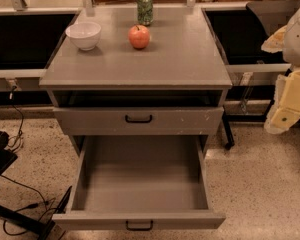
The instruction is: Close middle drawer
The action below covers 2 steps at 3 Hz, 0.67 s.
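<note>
Speckled stone-chip floor [260, 184] surrounds a grey cabinet [140, 64]. Dark recesses lie to either side of the cabinet and loose black cables [20, 194] lie to its left.

Subject: the middle drawer [140, 184] stands pulled far out from the cabinet front, its tray empty. It looks like painted board or sheet, with a flat floor, thin straight side walls and a low plain front panel in a matt finish. Its handle [139, 225] is a small black bar centred on that panel.

Handling, as judged: the drawer is rigid, not fragile, and light for its bulk, since nothing loads it. Resistance should come from the runners alone. No grasp seems needed. A square push on the front panel, at or just beside the handle, should send it into the cabinet. A push near a corner could rack it (wide trays tend to bind). The paint looks smooth, so an angled contact may slide.

The upper drawer [190, 120] has a taller front flecked with white chips. A dark gap shows between it and the cabinet top.

On the cabinet top are a white bowl [83, 35], a round apple [139, 36] and a green can [145, 8]. A hard slam could jar them.

The gripper [286, 111], pale and blocky, hangs to the cabinet's right, well apart from the drawer and touching nothing. It is spread fully open.
</note>
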{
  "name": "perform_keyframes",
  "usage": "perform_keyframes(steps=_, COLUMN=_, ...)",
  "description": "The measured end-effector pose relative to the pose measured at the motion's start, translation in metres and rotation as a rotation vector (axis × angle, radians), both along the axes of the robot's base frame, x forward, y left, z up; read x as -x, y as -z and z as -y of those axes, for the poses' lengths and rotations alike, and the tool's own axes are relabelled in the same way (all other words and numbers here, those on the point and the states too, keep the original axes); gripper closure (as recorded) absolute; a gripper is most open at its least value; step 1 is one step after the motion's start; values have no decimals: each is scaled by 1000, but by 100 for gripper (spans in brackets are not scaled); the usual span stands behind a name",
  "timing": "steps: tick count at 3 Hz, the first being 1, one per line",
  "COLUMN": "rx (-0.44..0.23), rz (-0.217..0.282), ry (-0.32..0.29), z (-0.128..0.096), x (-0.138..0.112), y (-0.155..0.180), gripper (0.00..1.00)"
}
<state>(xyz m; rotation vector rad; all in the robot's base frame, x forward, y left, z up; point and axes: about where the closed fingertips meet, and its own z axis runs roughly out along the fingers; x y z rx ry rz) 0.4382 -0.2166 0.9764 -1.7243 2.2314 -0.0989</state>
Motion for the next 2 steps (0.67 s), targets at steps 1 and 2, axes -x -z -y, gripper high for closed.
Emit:
perform_keyframes(steps=1, rx=0, rz=0, ry=0, z=0, x=0, y=0, gripper=0)
perform_keyframes(steps=2, rx=-13, rz=-7, ry=-3, z=-4, x=6, y=21, gripper=0)
